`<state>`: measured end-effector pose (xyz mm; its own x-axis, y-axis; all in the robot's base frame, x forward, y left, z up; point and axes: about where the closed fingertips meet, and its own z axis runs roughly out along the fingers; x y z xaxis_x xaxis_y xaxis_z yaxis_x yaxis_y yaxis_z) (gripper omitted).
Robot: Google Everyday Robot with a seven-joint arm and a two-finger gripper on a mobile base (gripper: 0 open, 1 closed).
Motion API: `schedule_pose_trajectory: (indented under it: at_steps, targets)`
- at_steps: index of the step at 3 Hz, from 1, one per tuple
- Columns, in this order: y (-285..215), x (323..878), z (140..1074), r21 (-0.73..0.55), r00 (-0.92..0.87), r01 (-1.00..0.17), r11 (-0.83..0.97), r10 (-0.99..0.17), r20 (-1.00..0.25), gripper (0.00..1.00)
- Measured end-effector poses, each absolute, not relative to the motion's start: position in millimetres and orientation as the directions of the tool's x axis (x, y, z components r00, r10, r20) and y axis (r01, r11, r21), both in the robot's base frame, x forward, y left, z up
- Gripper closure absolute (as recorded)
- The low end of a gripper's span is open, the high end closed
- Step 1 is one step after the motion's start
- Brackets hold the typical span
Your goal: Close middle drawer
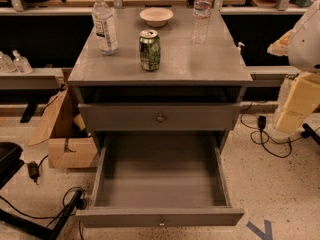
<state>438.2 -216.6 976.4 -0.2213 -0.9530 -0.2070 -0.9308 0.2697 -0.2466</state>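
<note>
The grey cabinet (160,69) stands in the middle of the camera view. Its middle drawer (160,217) is pulled far out towards me, showing a deep, empty grey box with a small round knob (161,223) on its front panel. The drawer above it (160,117) stands out only a little, with a dark gap over it. The bottom drawer is hidden under the open one. My gripper (294,111) hangs at the right edge, cream-coloured below the white arm (306,39), to the right of the cabinet and apart from the open drawer.
On the cabinet top stand a green can (150,49), two water bottles (105,24) (202,15) and a white bowl (156,16). A cardboard box (67,139) sits on the floor at left. Cables (265,139) lie on the floor at right and lower left.
</note>
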Motion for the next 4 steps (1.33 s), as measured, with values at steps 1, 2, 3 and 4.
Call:
schedule_pose_trajectory:
  at_steps: [1,2,3,4]
  targets:
    - [-216.6,438.2,976.5,-0.247,-0.221,-0.931,0.27,-0.953,-0.207,0.0]
    - [-213.2,429.7,964.5,-0.245,-0.213,-0.928,0.28,-0.94,-0.266,0.02]
    - [-214.0,405.8,923.8,-0.232,-0.212,-0.924,0.303,-0.914,-0.347,0.24]
    - [-220.0,377.1,873.7,-0.24,-0.208,-0.912,0.332,-0.881,-0.425,0.47]
